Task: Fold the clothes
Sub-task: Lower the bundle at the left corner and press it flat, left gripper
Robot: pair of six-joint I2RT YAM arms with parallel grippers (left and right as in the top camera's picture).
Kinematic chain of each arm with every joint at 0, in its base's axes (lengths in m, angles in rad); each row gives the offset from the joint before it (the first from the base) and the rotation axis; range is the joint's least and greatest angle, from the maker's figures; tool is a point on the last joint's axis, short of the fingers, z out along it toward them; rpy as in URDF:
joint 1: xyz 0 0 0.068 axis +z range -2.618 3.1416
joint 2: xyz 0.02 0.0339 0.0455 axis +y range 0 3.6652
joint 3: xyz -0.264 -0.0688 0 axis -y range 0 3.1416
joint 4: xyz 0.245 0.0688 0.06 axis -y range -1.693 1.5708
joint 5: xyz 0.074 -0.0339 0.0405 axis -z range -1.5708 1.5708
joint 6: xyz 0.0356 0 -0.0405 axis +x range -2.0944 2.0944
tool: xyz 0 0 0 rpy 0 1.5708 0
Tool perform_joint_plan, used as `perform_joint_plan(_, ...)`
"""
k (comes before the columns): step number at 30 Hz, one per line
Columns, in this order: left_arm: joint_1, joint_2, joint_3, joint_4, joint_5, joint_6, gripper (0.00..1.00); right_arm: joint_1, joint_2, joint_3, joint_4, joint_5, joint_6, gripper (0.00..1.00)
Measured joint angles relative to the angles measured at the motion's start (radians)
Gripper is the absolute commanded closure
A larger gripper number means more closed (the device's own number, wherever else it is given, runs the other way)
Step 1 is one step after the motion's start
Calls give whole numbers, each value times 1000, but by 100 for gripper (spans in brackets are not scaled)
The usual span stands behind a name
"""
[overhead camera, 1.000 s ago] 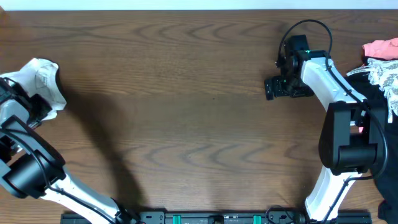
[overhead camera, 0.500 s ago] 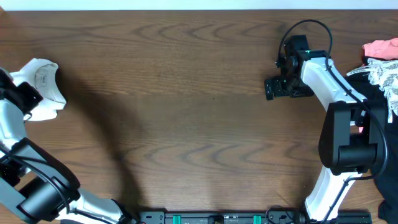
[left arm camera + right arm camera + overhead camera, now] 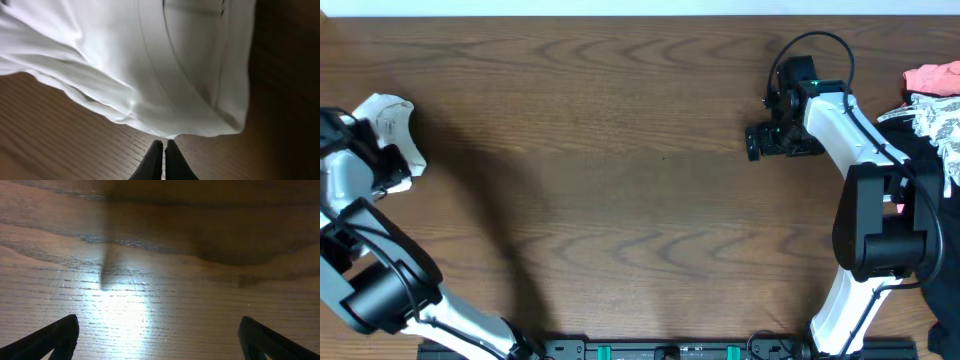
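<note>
Left gripper [image 3: 162, 159] is pressing its jaws together, seemingly pinching the hem of the T-shirt [image 3: 150, 65] — which is lying bunched at the table's [image 3: 620, 200] far left, fanning away ahead — while the right gripper [image 3: 160, 342], spread wide, is hovering well apart.

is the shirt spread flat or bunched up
Bunched up: the shirt is a small crumpled white heap near the table's left edge, no sleeves laid out.

Dark brown wood-grain table [image 3: 620, 190]. White shirt [image 3: 388, 135] bunched at left edge, hem meeting tips of left pincer [image 3: 163, 146]; contact with wood unclear. Bare wood with glare patch between spread fingers of right pincer [image 3: 157, 332]. Pink and lacy cloth pile [image 3: 932, 95] well to the right of right pincer, at right edge.
</note>
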Motion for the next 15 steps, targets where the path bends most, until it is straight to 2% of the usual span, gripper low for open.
perform_joint_plan(15, -6, 114, 0, 49, -35, 58, 94, 0, 0, 0, 0, 0, 0, 1)
